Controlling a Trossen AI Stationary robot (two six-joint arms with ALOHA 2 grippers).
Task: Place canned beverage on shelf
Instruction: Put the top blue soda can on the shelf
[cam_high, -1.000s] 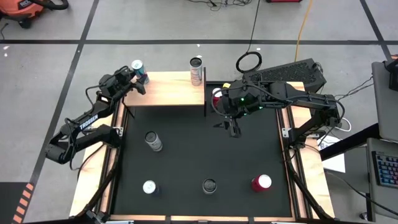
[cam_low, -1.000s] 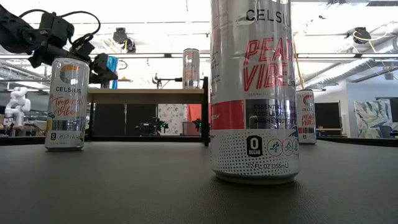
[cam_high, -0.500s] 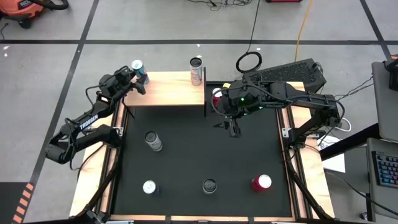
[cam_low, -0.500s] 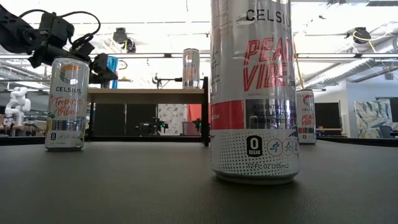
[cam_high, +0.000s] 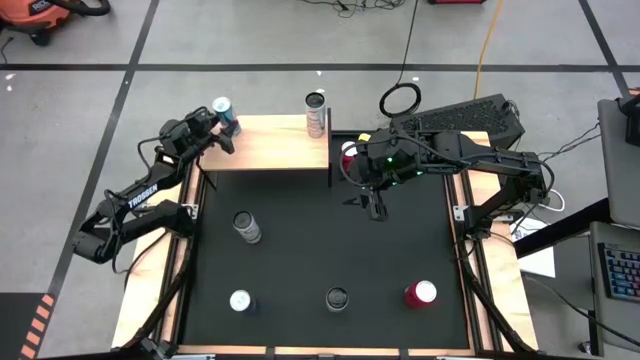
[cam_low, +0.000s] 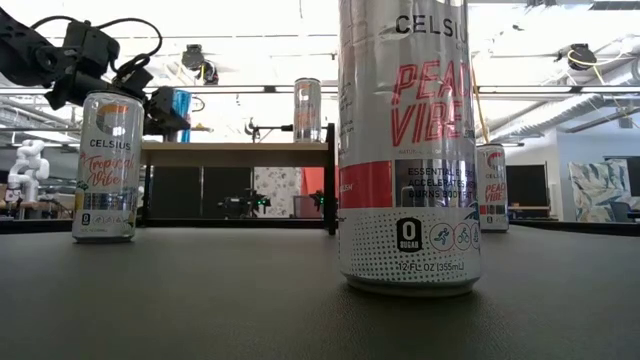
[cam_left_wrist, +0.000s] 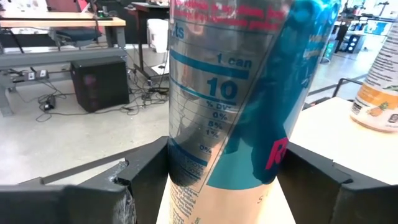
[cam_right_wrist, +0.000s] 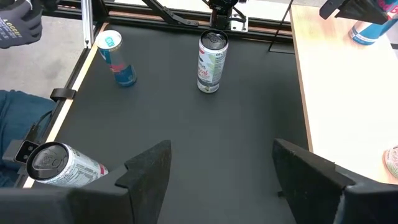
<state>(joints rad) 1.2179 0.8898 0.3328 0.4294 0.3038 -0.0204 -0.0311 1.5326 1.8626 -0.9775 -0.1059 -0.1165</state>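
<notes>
The left gripper (cam_high: 222, 128) is at the far left corner of the shelf (cam_high: 270, 150), its jaws pinching a blue can (cam_high: 224, 114) around the lower body. In the left wrist view the blue can (cam_left_wrist: 242, 93) fills the frame between the two dark fingers (cam_left_wrist: 140, 177) and seems to lean, but it is upright and standing on the board. A silver can (cam_high: 317, 113) already stands upright at the shelf's far right end.

The right gripper (cam_high: 376, 210) waits over the black table (cam_high: 320, 250) just right of the shelf, jaws spread and holding nothing (its wrist view shows bare mat between the fingers).

The main risk, as I judge it, is the release: nudged by the jaws, the blue can could topple, rolling off the shelf's outer edge, which lies just beside it. Withdrawing the jaws before they open fully could also drag the can over. Five more cans (cam_high: 245, 226) wait on the table, one of them right beside the right arm
</notes>
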